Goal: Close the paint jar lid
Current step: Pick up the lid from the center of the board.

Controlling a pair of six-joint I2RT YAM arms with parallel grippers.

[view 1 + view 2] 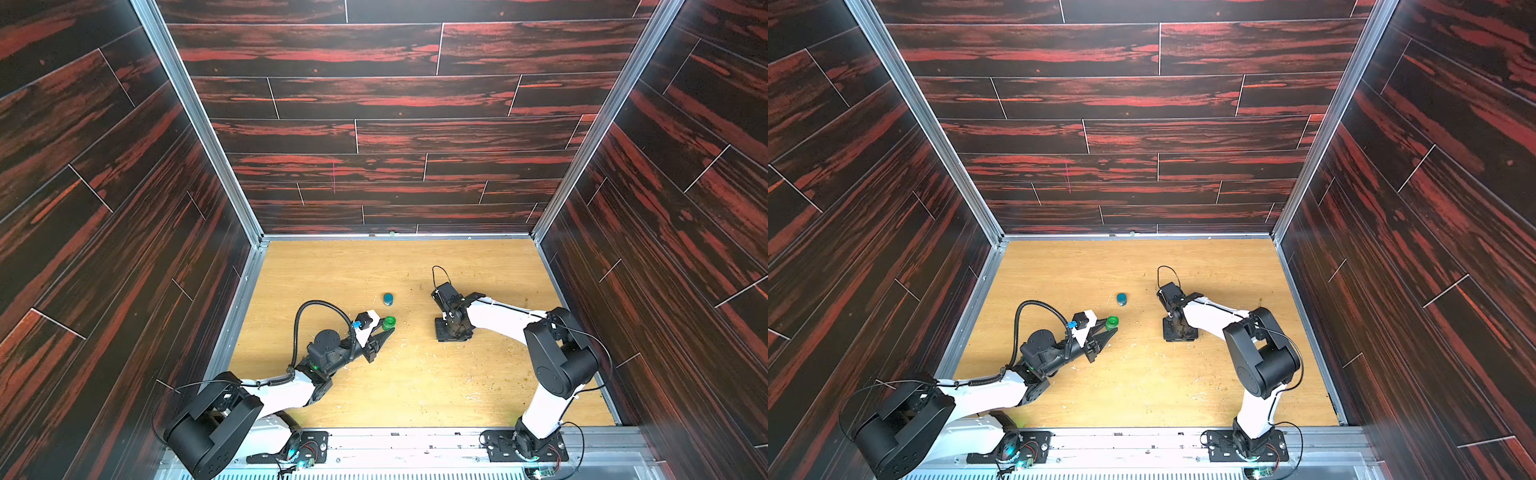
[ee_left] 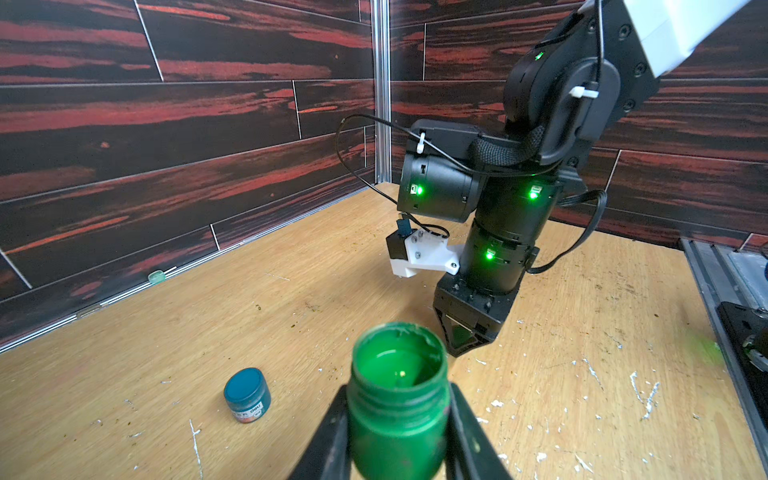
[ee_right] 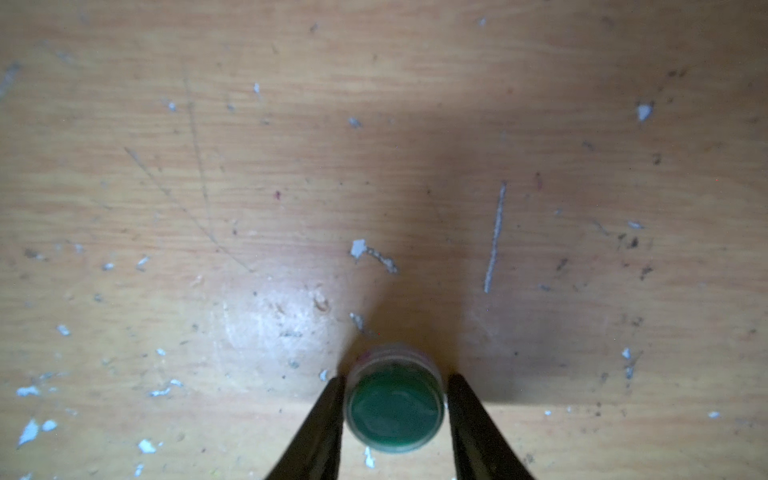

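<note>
worn wood table (image 1: 415, 374) | left gripper (image 2: 398, 390) pinches open green jar (image 2: 397, 419) mouth-up for capping | right gripper (image 3: 397, 377) brackets lid (image 3: 395, 409) for pickup, pinch unclear

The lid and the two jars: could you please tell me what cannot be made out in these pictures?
Lid: in the right wrist view, whether the right gripper's fingers touch it is unclear; in both top views that gripper covers it.
Green paint jar, held by the left gripper: the left wrist picture's edge cuts off its base.
Blue jar: label too small to read in any view.
</note>
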